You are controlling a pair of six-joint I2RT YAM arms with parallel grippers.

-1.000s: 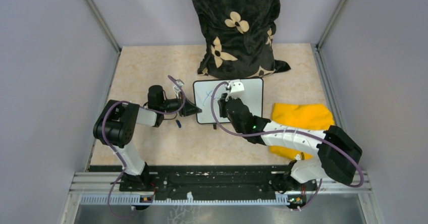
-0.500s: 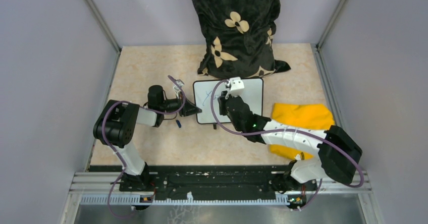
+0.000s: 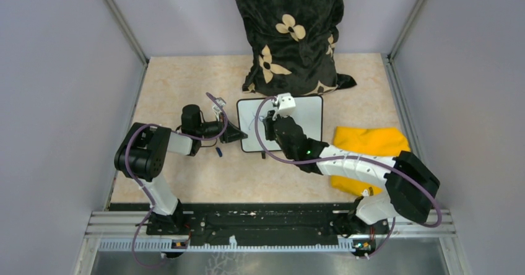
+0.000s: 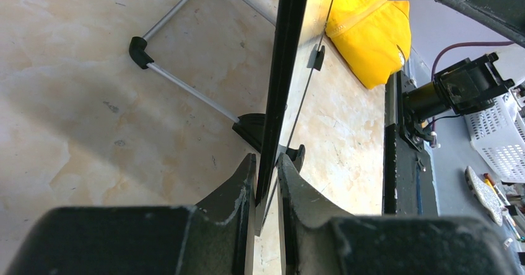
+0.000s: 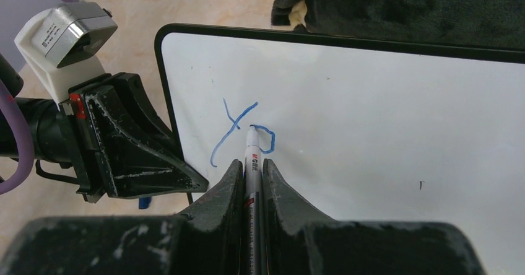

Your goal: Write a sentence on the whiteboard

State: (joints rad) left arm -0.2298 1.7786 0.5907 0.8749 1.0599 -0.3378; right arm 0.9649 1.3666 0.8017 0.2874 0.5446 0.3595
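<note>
Small white whiteboard with thin black frame (image 5: 384, 101), upright just ahead of the right gripper (image 5: 252, 168) (clamped on a slim white marker (image 5: 251, 154)), which sits a touch further left than a second ago, closing the second letter of the blue sentence (image 5: 235, 124), barely begun; left gripper (image 4: 266, 179) pinches the board's edge.

Black-framed whiteboard (image 5: 402, 132) standing tilted, sentence (image 5: 235, 125) only two blue marks

glossy smooth whiteboard (image 5: 384, 114), soft matt yellow cloth (image 3: 371, 142); plush black floral fabric (image 3: 288, 33), smooth marbled tabletop (image 3: 179, 83)
</note>
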